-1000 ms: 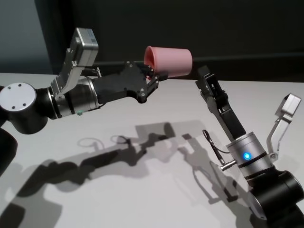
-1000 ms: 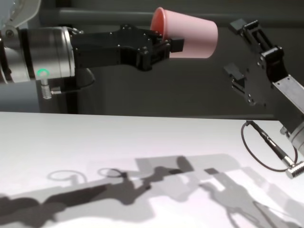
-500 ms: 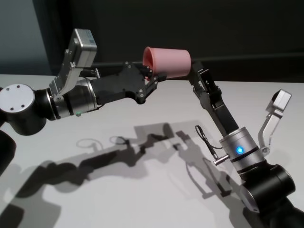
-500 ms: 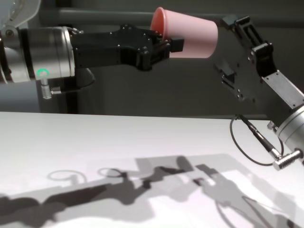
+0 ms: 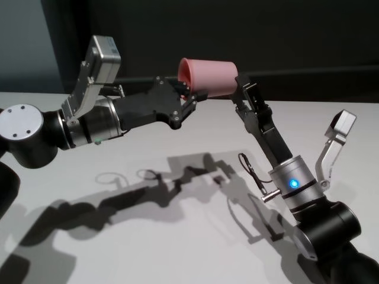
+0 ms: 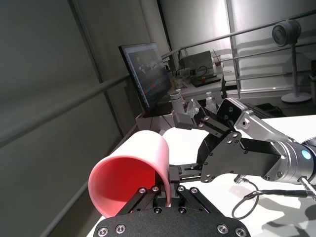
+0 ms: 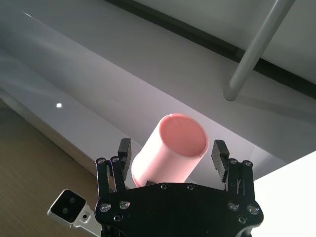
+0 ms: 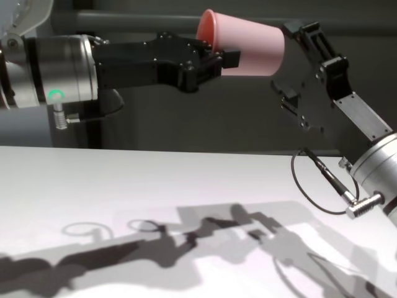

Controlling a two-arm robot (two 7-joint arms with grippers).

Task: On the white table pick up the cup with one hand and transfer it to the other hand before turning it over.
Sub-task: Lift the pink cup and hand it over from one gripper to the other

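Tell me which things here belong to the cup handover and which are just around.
In the job:
- pink cup, held on its side in the air
- left gripper, shut on the cup's rim
- right gripper, open around the cup's base
- white table

Just around:
- monitor
- standing fan

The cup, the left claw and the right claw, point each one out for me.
cup (image 5: 212, 76), head view, on its pink side wall.
left claw (image 5: 190, 98), head view, between its fingertips at the rim.
right claw (image 7: 171, 150), right wrist view, between the fingertips flanking the base.
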